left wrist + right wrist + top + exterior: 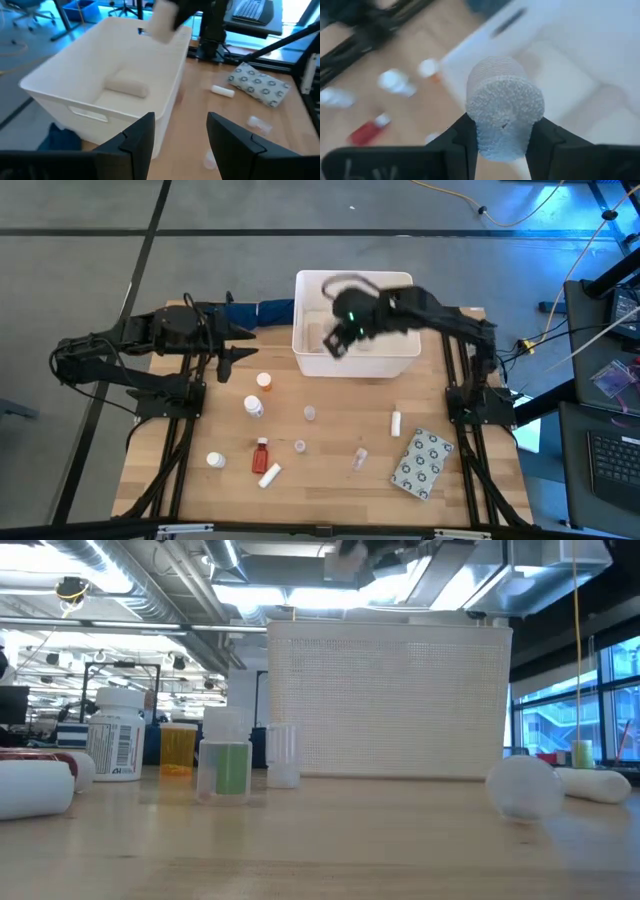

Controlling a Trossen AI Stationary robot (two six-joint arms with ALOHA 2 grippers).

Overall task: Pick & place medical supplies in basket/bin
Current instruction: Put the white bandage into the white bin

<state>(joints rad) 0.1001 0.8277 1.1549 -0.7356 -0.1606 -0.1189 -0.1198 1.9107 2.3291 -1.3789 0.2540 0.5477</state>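
Your right gripper [502, 137] clamps a white roll [504, 107] over the bin [400, 363], near its left wall; release early and it could bounce out. Left gripper [179, 135] waits with jaws partly open beside the bin.

Smooth white plastic tub [165, 100], pale wooden tabletop [330, 420], rough woven white roll [504, 107].

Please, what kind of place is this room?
Probably a robotics lab or workshop in an industrial-style building: bare ducts run along the ceiling, cables trail over the grey floor, and a laptop sits beside the wooden table.
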